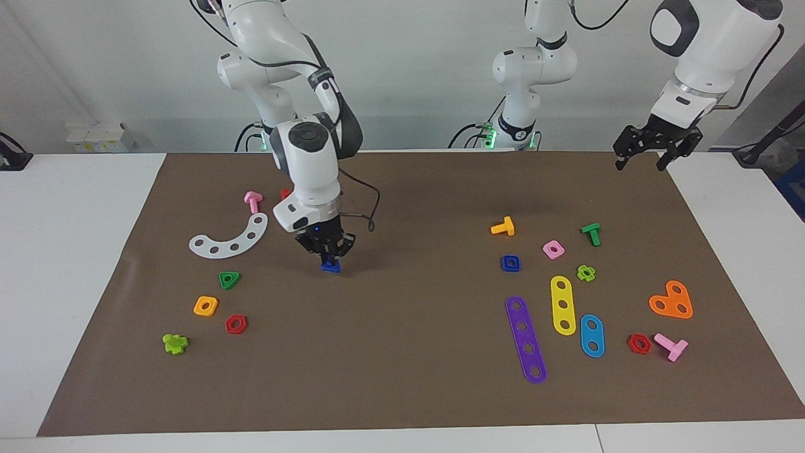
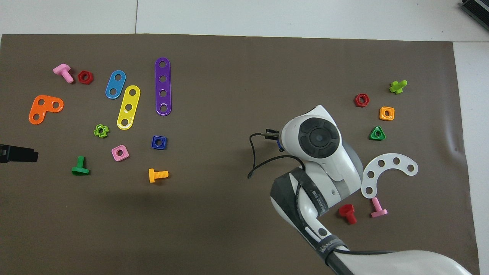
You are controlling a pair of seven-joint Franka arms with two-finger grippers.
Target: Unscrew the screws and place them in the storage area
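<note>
Right tool point(image 1: 326, 253) is pinching the blue screw point(image 1: 329, 267) by its stem, head hanging down, over bare mat point(image 1: 402, 377) between the middle of the desk and the storage area. From the tool, the white curved strip point(image 1: 230, 238) is lying toward the right arm's end of the desk, with the green triangle nut point(image 1: 229, 279), orange square nut point(image 1: 205, 306) and red hex nut point(image 1: 236, 324) beside it on the same side. In the overhead view the arm's wrist is hiding the tool; only a sliver of blue is showing at its edge.

Step in hand, as I'm reading it: carrying the screw over to the storage area for set-down.

Doing it well:
- Keeping the grip tight until the head is nearly on the mat; the stem is short and may be slipping easily.
- Picking a bare patch beside the green triangle nut, not on top of the strip or any nut.
- Lowering straight down so the flat head is landing level and not rolling.
- Releasing, then lifting straight up so the fingers aren't dragging it.

Left tool point(image 1: 650, 154) is hanging spread and empty over the mat corner at the left arm's end, waiting.
</note>
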